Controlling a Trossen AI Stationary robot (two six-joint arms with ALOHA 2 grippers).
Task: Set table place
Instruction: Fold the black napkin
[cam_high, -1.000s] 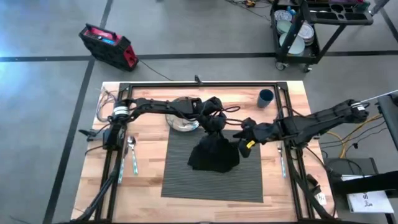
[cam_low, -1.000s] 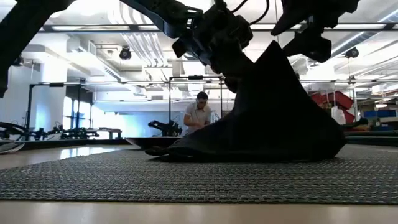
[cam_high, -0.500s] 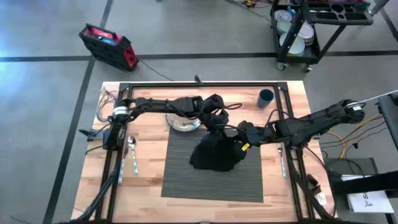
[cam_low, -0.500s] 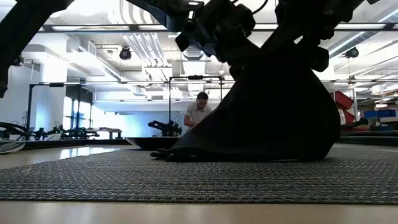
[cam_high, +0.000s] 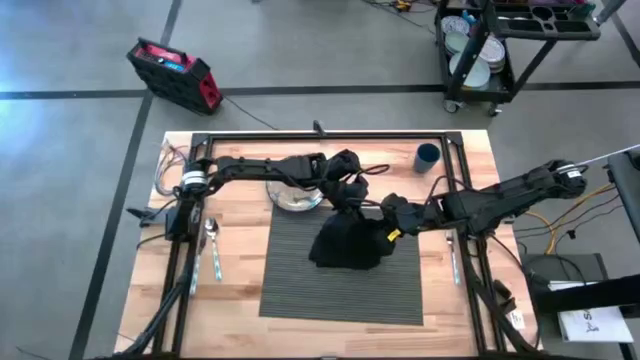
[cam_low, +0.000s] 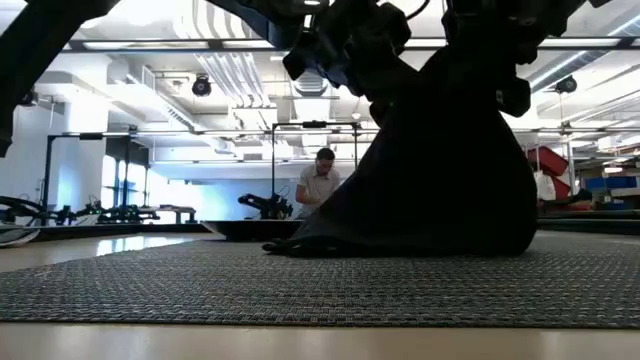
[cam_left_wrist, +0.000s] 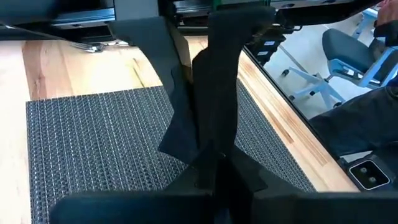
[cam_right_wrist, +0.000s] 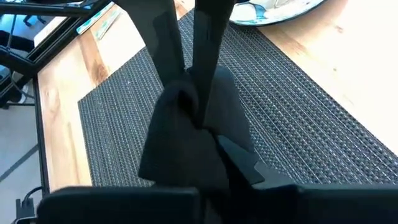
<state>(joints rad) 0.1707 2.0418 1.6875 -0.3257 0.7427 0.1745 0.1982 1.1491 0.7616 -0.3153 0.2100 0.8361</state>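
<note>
I see both grippers over the placemat (cam_high: 300, 270) mid-table: left gripper (cam_high: 347, 200) and right gripper (cam_high: 385, 222) each have jaws clamped on the black napkin (cam_high: 345, 245), lifted into a peak, its lower edge resting on the mat.
</note>
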